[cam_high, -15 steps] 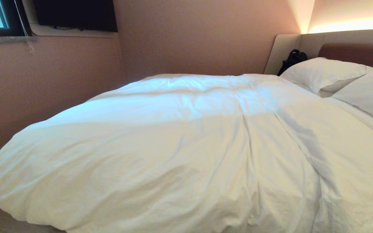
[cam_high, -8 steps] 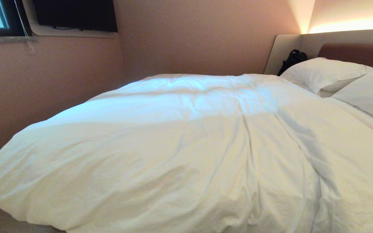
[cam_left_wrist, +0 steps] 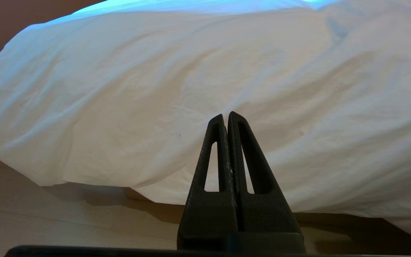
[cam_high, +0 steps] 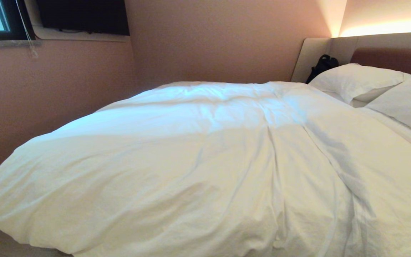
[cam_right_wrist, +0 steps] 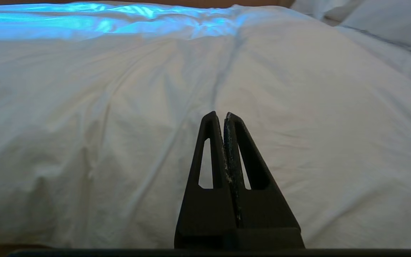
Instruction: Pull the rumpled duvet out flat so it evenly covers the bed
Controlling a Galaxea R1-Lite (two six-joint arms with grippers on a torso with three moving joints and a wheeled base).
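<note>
The left hand (cam_left_wrist: 226, 115) was clenched, its two black fingers pressed flat together with nothing between them; it touched nothing, its tips pointing at the drooping side of the duvet (cam_left_wrist: 205, 82), which filled the upper and middle part of the left wrist view and hung over the pale wood floor (cam_left_wrist: 48, 221) at the lower left of that frame; whether the tips met the cloth could not be told. The right hand (cam_right_wrist: 223, 115) was likewise clenched and empty, fingers closed on each other; the duvet spread across almost the whole of the right wrist view beyond it, creased, with a long fold running from the centre toward the top.

In the head view neither hand showed; the duvet (cam_high: 198, 167) lay puffy and wrinkled over the bed (cam_high: 391, 57), covering the centre and lower part of the frame, bulging at the lower left and ridged with folds at the lower right; two white pillows (cam_high: 359, 80) rested at the upper right against the headboard, a black bag (cam_high: 321, 66) beside them; a pink wall (cam_high: 209, 43) stood behind.
</note>
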